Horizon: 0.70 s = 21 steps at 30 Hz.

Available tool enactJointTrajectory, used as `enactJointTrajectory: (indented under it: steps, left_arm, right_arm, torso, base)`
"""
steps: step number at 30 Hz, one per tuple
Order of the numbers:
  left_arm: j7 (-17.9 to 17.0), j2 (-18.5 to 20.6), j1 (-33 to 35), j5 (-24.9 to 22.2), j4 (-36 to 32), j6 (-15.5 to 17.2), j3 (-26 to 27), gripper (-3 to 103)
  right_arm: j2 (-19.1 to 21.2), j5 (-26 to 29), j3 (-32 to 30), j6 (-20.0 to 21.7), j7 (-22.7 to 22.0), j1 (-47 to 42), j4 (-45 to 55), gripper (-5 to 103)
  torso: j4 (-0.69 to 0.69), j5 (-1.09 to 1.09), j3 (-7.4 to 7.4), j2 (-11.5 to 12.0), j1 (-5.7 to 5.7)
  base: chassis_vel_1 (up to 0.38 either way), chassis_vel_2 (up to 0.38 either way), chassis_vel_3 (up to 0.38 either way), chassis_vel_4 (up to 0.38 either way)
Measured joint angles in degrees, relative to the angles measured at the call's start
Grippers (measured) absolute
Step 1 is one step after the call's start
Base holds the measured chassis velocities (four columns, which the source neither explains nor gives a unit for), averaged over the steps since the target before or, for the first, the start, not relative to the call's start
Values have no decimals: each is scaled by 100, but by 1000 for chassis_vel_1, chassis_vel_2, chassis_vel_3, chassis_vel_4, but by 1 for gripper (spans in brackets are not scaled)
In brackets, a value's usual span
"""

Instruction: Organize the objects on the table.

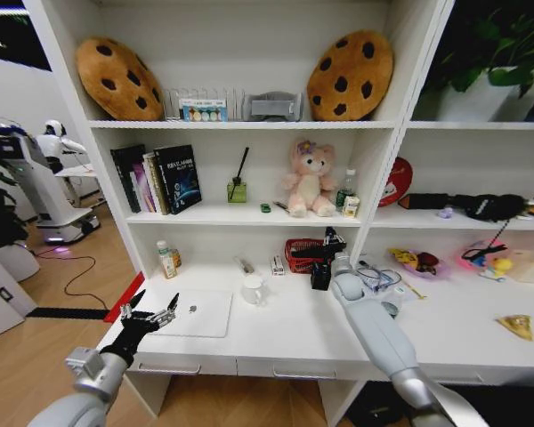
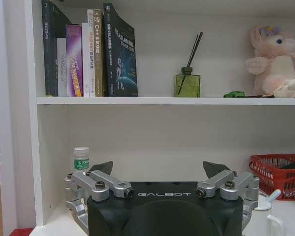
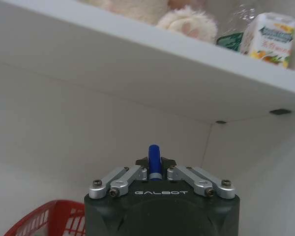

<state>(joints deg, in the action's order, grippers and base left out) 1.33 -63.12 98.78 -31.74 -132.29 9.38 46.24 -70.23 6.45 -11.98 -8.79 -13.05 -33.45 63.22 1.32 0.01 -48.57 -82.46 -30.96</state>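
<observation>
My right hand [image 3: 155,167] grips a blue pen [image 3: 154,158] above the red basket [image 1: 303,253]; left hand [image 1: 151,313] spread wide beside the laptop [image 1: 196,313].

Item one: a thin silver laptop [image 1: 194,312], lid closed, lies flat on the left part of my white counter [image 1: 294,334], near the front edge above the drawers. Item two: a small green oblong piece [image 2: 234,94] rests on the shelf above, between the reed diffuser and the pink plush. Item three: a blue-tipped pen [image 3: 154,160] stands upright, clamped between my right jaws.
</observation>
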Motion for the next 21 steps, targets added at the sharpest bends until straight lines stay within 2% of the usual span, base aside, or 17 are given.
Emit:
enactJointTrajectory:
  steps: [5,11,14,21]
  left_arm:
    - [0,0,0,0,0,0,0,100]
    - [0,0,0,0,0,0,0,100]
    - [0,0,0,0,0,0,0,100]
    - [0,0,0,0,0,0,0,100]
  right_arm:
    - [-227,-392,-49,-485,89,78,-513,13]
    - [-252,-531,-76,-779,151,32,-695,13]
    - [-254,-548,-98,-909,175,-5,-798,13]
    - [-326,-503,-120,-928,171,-53,-862,13]
  torso:
    - [0,-1,0,0,0]
    - [0,-1,1,0,0]
    - [1,-1,1,0,1]
    - [0,-1,1,0,0]
  base:
    - [0,0,0,0]
    - [0,0,0,0]
    - [0,0,0,0]
    - [0,0,0,0]
